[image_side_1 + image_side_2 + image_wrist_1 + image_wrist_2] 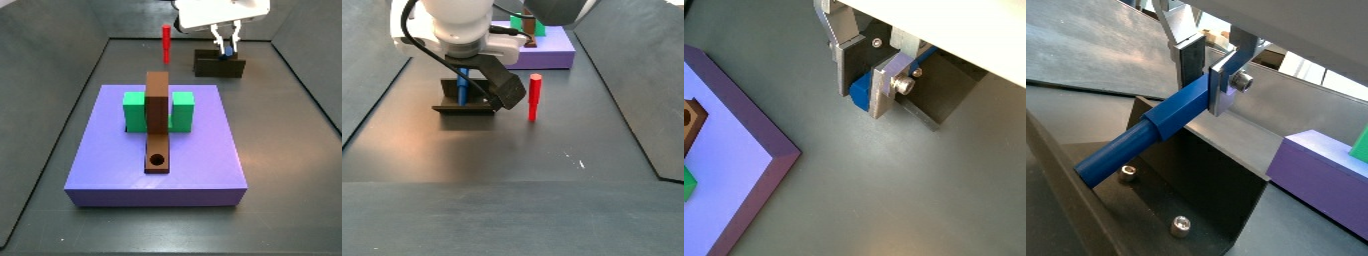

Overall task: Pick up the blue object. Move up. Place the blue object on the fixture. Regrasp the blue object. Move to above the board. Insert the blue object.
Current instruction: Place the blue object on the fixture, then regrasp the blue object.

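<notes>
Two silver fingers [1227, 78] are pinching the blue object [1153, 130] near its upper end, the gripper [1211, 72] hanging right over the fixture [221, 65] at the far end of the floor, well apart from the board [160, 180]. In a wrist view the peg is slanting down past the dark fixture [1186, 200] plate; in a side view the blue object [462, 88] is reaching down to the fixture [465, 107], though whether it is actually seated in the notch is hard to tell. This looks like the placing or regrasping step. To do it well, the peg should be settling fully into the notch before the pads let go, then the regrasp should be squaring it up so it is hanging straight for the round hole in the brown bar [156, 120]. The red peg [535, 97] is standing just beside, so care is needed when lifting away.
</notes>
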Available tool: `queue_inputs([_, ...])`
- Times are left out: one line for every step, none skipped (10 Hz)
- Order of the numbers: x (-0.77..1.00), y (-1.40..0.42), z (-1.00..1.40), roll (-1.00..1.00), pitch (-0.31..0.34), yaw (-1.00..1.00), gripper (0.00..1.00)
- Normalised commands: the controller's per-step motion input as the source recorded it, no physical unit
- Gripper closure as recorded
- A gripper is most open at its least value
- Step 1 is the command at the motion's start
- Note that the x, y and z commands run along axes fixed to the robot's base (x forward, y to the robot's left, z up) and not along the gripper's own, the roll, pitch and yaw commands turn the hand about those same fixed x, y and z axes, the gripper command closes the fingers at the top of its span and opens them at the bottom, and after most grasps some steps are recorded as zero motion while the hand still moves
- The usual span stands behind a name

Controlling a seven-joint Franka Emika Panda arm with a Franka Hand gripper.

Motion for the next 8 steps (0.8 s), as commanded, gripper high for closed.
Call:
queue_inputs([0.05, 0.03, -0.18, -0.06, -0.02, 0.14, 1.0])
queue_inputs([0.03, 0.0, -0.11, 0.0, 0.0, 0.14, 1.0])
queue_inputs([0.0, 0.0, 0.0, 0.0, 0.0, 0.0, 1.0])
queue_inputs([0.0, 0.0, 0.0, 0.0, 0.0, 0.0, 0.0])
queue_inputs([0.0, 0.0, 0.0, -0.01, 0.0, 0.0, 0.0])
queue_inputs([-0.02, 0.0, 0.0, 0.0, -0.006, 0.0, 0.0])
queue_inputs([-0.03, 0.0, 0.0, 0.0, -0.009, 0.0, 0.0])
queue_inputs([0.0, 0.0, 0.03, 0.0, 0.0, 0.0, 0.0])
